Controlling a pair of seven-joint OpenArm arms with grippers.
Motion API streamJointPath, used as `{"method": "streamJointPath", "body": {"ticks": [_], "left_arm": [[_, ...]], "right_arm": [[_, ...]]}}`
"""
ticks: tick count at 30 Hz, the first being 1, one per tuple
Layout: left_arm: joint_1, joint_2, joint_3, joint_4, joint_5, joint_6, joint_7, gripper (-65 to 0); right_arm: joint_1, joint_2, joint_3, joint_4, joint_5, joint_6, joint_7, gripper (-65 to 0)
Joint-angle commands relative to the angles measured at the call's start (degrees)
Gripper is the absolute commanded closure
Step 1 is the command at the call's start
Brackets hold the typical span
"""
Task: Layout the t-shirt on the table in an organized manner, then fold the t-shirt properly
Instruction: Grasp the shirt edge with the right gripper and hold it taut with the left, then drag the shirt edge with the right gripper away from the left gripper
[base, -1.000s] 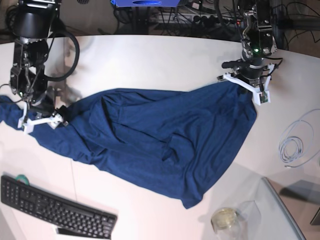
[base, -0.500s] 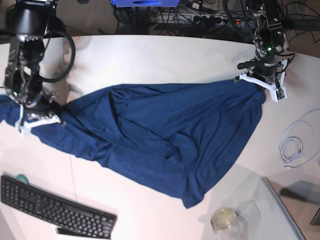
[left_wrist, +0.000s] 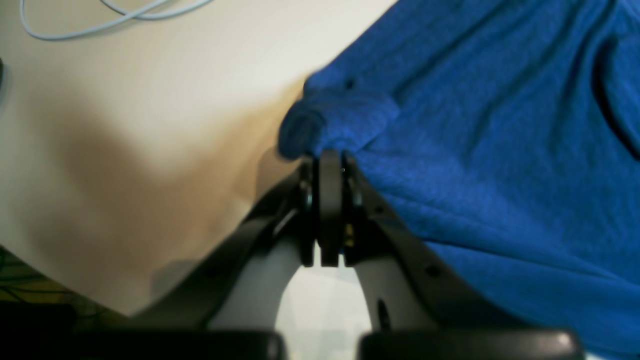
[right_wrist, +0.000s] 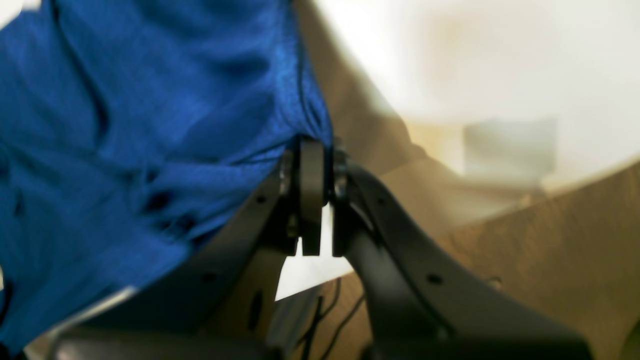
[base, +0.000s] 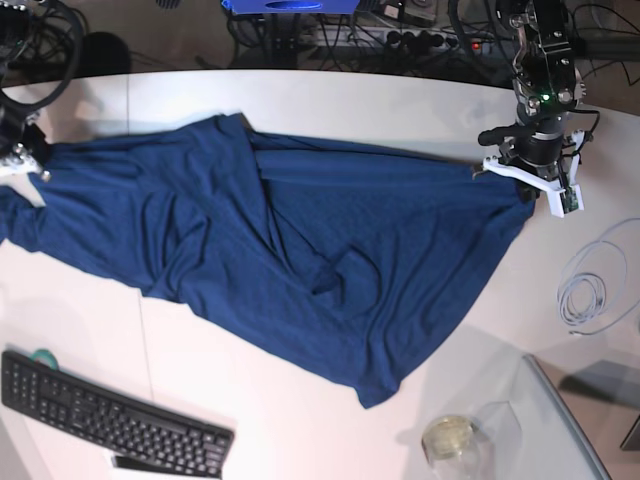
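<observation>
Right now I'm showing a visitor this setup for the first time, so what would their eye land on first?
First, the dark blue t-shirt, stretched in creases across the white table between the two arms. Next, the left gripper at the base view's right, jaws shut on the cloth, and the right gripper at the far left edge, pinching the other end. Then the black keyboard at the bottom left.

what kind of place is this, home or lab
Most likely a robotics lab or workshop bench: a white table with a keyboard, a coiled cable, and tangled wires and a power strip behind it.
</observation>
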Motion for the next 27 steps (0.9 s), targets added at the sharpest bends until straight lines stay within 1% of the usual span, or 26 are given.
{"method": "streamJointPath", "body": {"ticks": [1,2,3,4,6,7,8,9,10,11,12,13,15,16,17,19,22,24,27], "left_arm": [[0.3,-0.3,-0.2,0.6,0.5,0.2,-1.0,0.0],[0.7,-0.3,-0.2,0.2,0.5,0.2,-1.1,0.0],[0.8,-0.3,-0.2,0.0,0.5,0.2,-1.1,0.0],[0.9,-0.3,-0.2,0.0,0.5,0.2,-1.0,0.0],[2.1,-0.3,-0.2,-0.1,0.4,0.2,-1.1,0.0],[2.4,-0.3,-0.2,0.0,0.1,0.2,-1.1,0.0],[2.5,-0.3,-0.2,0.0,0.1,0.2,-1.1,0.0],[2.6,-0.3,-0.2,0.0,0.5,0.2,-1.1,0.0],[2.6,-0.3,-0.2,0.0,0.5,0.2,-1.1,0.0],[2.8,-0.3,-0.2,0.0,0.5,0.2,-1.1,0.0],[3.2,-0.3,-0.2,0.0,0.5,0.2,-1.1,0.0],[3.4,-0.3,-0.2,0.0,0.2,0.2,-1.1,0.0],[3.5,-0.3,-0.2,0.0,0.1,0.2,-1.1,0.0],[3.5,-0.3,-0.2,0.0,0.1,0.2,-1.1,0.0],[3.5,-0.3,-0.2,0.0,0.1,0.2,-1.1,0.0],[3.5,-0.3,-0.2,0.0,0.1,0.2,-1.1,0.0],[3.5,-0.3,-0.2,0.0,0.1,0.2,-1.1,0.0],[3.5,-0.3,-0.2,0.0,0.0,0.2,-1.1,0.0],[3.5,-0.3,-0.2,0.0,0.0,0.2,-1.1,0.0]], "right_arm": [[-0.1,0.5,1.0,-1.1,0.2,0.1,-0.6,0.0],[-0.1,0.5,1.6,-3.0,0.3,0.1,-1.1,0.0],[0.1,0.4,2.2,-5.1,0.5,0.1,-1.7,-3.2],[0.2,0.3,2.3,-6.8,0.5,0.1,-1.8,-7.8],[0.2,0.2,2.3,-8.8,0.6,0.1,-1.5,-23.0],[0.2,-0.2,2.4,-9.1,0.6,0.1,-1.5,-29.6],[0.0,-0.9,3.4,-9.0,0.6,0.1,-1.5,-35.7],[0.0,-2.1,6.0,-8.0,0.6,0.1,-1.5,-39.9],[0.0,-3.9,8.9,-6.7,0.6,0.2,-1.3,-40.8],[-0.1,-6.2,12.0,-5.0,0.6,1.3,-0.9,-40.8],[-0.5,-8.2,14.7,-2.6,0.6,3.4,-1.0,-40.8],[-1.2,-9.9,16.4,0.0,0.6,6.5,-1.1,-40.8],[-2.7,-12.6,15.6,3.7,0.4,11.8,-1.1,-40.7],[-3.4,-13.6,14.9,5.1,0.4,12.5,-1.1,-39.8],[-3.9,-14.3,13.9,5.8,0.2,12.4,-1.1,-38.7],[-4.3,-14.8,11.5,5.6,0.2,12.4,-1.0,-37.5],[-4.2,-15.1,8.9,3.8,0.2,12.3,-0.8,-37.5],[-3.8,-15.2,8.6,1.9,0.2,12.3,-0.8,-37.5],[-2.4,-15.3,10.4,-1.9,0.3,12.2,-0.8,-37.5]]}}
